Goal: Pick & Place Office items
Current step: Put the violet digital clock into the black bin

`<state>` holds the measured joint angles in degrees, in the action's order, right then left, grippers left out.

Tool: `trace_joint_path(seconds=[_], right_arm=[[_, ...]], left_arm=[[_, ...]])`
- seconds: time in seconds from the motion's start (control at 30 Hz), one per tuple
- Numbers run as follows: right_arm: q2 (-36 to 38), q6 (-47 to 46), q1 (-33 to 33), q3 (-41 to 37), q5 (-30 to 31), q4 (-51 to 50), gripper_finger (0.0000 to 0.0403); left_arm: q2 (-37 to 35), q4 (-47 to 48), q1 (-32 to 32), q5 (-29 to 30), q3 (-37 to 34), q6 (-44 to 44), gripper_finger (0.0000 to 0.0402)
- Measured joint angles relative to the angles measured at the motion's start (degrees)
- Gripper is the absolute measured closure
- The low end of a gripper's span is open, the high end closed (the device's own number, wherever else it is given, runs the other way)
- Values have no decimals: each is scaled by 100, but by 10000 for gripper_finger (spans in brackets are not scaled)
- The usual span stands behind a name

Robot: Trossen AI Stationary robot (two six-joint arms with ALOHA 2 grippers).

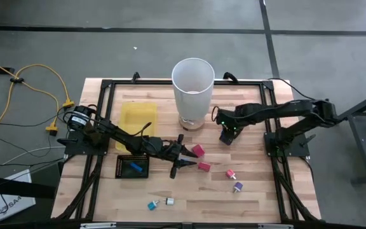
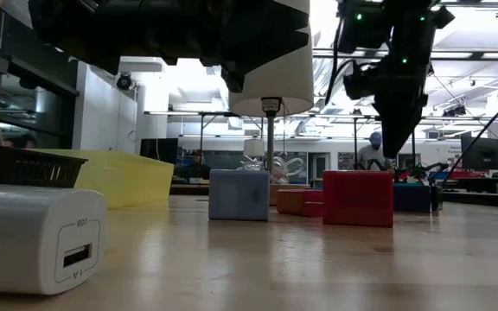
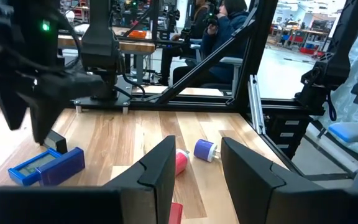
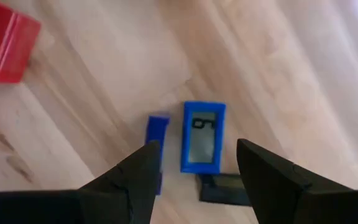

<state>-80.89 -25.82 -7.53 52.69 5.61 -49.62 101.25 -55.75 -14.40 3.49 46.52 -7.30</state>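
right tool (image 4: pixel 194 165) is hovering, fingers apart, above blue timer piece (image 4: pixel 202 135); should be descending centred, straddling it before closing.

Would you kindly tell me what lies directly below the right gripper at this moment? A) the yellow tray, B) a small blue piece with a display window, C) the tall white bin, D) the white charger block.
B: the right wrist view shows the right gripper, fingers apart, right over the blue display piece on the bare wooden table.
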Motion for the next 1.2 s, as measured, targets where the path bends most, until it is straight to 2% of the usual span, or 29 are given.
trace_joint_path(seconds=[0.37, 0.6, 0.77, 1.2], right_arm=[[-377, -338, 110, -2, -300, 21, 202], [-378, -673, 413, -2, -241, 12, 202], [-378, -798, 649, -2, 32, 6, 202], [-378, -1190, 765, -463, -106, 325, 202]], left_arm=[[0, 0, 0, 1, 1, 0, 277], [0, -1, -1, 0, 1, -1, 277], [0, 0, -1, 0, 0, -1, 277], [0, -1, -1, 2, 2, -1, 277]])
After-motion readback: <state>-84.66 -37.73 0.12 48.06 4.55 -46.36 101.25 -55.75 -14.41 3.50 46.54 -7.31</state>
